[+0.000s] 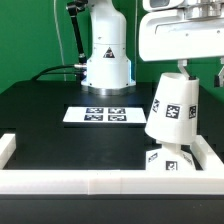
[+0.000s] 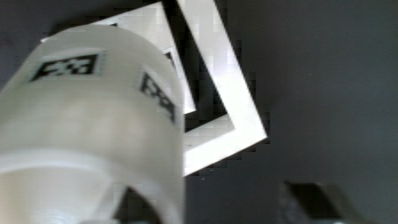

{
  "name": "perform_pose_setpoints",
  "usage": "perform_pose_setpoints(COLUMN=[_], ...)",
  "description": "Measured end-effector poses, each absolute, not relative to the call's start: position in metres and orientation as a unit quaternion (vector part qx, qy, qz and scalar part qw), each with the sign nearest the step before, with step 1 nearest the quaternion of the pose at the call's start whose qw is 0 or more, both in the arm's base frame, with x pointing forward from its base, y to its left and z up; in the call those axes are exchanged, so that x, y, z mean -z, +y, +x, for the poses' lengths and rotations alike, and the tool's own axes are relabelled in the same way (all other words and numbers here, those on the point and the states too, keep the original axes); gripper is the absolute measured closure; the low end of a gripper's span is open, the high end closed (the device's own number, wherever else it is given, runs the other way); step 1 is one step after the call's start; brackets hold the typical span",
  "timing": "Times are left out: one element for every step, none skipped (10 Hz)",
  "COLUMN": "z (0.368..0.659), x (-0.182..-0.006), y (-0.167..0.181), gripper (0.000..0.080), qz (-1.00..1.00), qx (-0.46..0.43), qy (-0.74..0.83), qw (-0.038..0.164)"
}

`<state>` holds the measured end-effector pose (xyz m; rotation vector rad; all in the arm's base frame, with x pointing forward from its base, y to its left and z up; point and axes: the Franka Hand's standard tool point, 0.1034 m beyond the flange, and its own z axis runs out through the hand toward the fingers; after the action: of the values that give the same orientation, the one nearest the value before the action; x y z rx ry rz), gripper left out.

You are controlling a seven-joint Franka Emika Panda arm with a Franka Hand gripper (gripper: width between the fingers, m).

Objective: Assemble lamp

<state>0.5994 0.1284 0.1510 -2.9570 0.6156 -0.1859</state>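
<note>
Marker board (image 1: 101,115) flat on the black table (image 1: 40,110), exterior view's left of centre. Right of it the shade (image 1: 173,108) is tilted under the gripper (image 1: 183,68), fingers open at its top, just above the base (image 1: 166,160) by the white wall (image 1: 100,181)

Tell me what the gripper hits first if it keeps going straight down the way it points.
Probably the white tapered cup-shaped shade right under the gripper; below that sits the small white tagged base. Whether the fingers already touch the shade is unclear.
</note>
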Motion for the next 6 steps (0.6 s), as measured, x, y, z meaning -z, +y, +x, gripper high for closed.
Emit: perform_pose_setpoints(z=[0.598, 0.596, 0.594, 0.590, 0.586, 0.584], x=[-0.152, -0.153, -0.156, -0.159, -0.167, -0.176], y=[0.126, 0.123, 0.122, 0.121, 0.122, 0.123], gripper=[0.0444, 0.0261, 0.0153, 0.0153, 0.0111, 0.0103], qz=[-0.976, -0.976, -0.976, -0.975, -0.973, -0.970], qx=[0.061, 0.059, 0.053, 0.042, 0.029, 0.028], qy=[0.201, 0.203, 0.204, 0.209, 0.222, 0.235], qw=[0.057, 0.057, 0.057, 0.056, 0.052, 0.051])
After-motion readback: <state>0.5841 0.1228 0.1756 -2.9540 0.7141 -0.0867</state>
